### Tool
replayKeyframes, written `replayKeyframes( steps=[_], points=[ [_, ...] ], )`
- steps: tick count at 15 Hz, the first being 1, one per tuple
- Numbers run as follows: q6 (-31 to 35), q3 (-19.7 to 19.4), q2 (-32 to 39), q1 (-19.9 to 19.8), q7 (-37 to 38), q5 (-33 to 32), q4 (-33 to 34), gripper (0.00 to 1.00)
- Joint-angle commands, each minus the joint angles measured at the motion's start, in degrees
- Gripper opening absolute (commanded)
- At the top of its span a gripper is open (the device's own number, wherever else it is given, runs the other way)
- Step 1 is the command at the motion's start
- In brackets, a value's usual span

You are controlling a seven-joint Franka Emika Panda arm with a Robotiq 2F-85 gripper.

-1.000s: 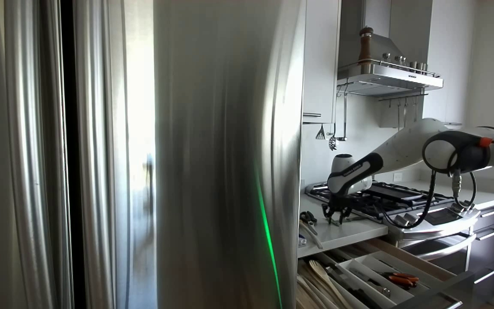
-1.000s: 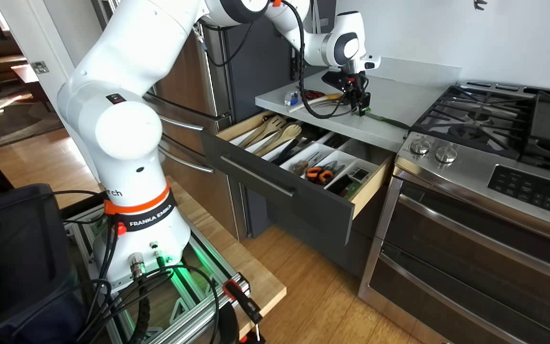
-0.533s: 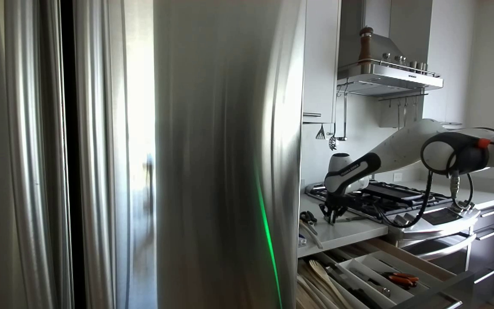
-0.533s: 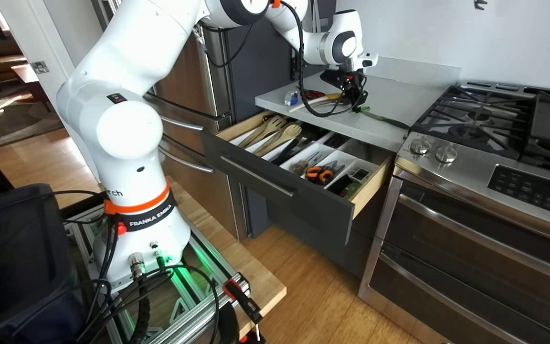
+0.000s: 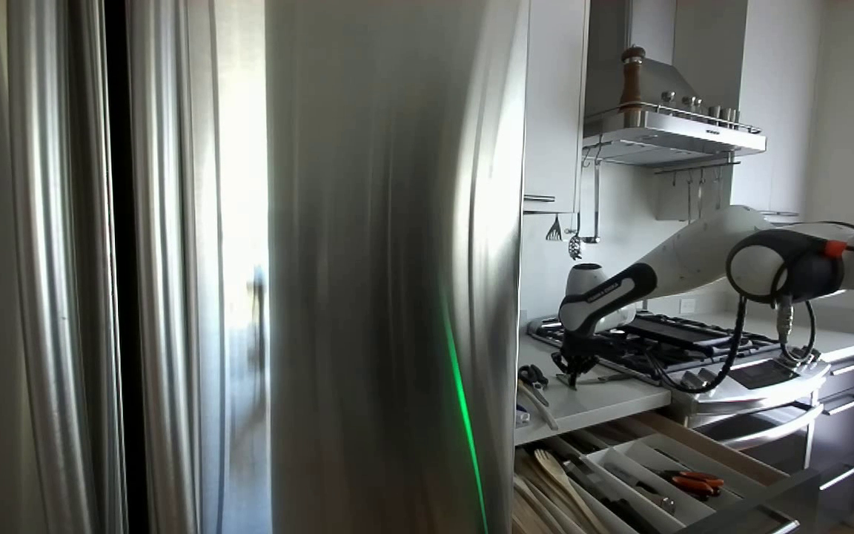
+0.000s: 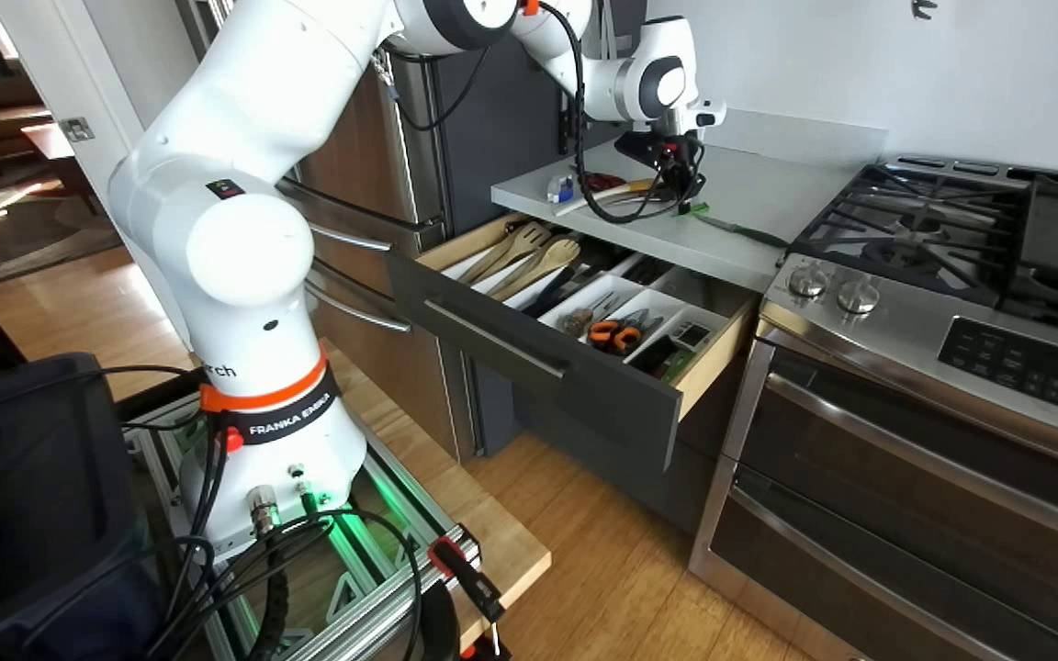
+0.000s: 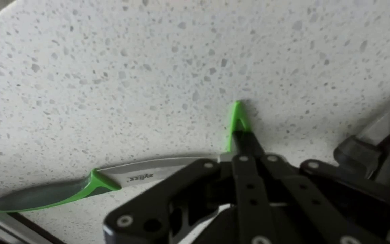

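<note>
End effector (image 7: 243, 135) closed, its two black fingers drawn together with no gap I can see, low over the pale speckled worktop (image 7: 113, 84). Seen from the wrist view, their tips cover part of a green tapered piece (image 7: 236, 113), pointed at its far end and split by a narrow slot. A second ago those fingers stood apart; now they have come together, so the work has probably passed from lining up to gripping. Whether the piece is truly pinched I cannot tell (the fingertips hide its near end); it lies on the worktop or barely above it. Alongside is a Zyliss kitchen knife (image 7: 127, 174), its blade running in under the end effector, its green-edged handle towards the gas cooktop (image 6: 924, 220). On the opposite side rests a blurred dark-handled tool (image 7: 357, 154). Below the worktop's edge, in both exterior views, a drawer (image 6: 602, 408) is pulled out, with a wooden slotted spoon (image 6: 543, 266) and orange-handled scissors (image 5: 694, 486) inside.
</note>
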Motion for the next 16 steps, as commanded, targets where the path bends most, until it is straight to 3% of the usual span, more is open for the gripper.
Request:
replayKeyframes(
  steps=[1,9,16],
  points=[
    [-4.1,0.2,1.2,0.4,1.0,0.4,1.5,0.00],
    [-20.7,3.9,0.7,-0.5,0.2,4.5,5.0,0.00],
    [-28.8,3.2,3.2,-0.6,14.5,10.5,11.0,0.00]
  ],
)
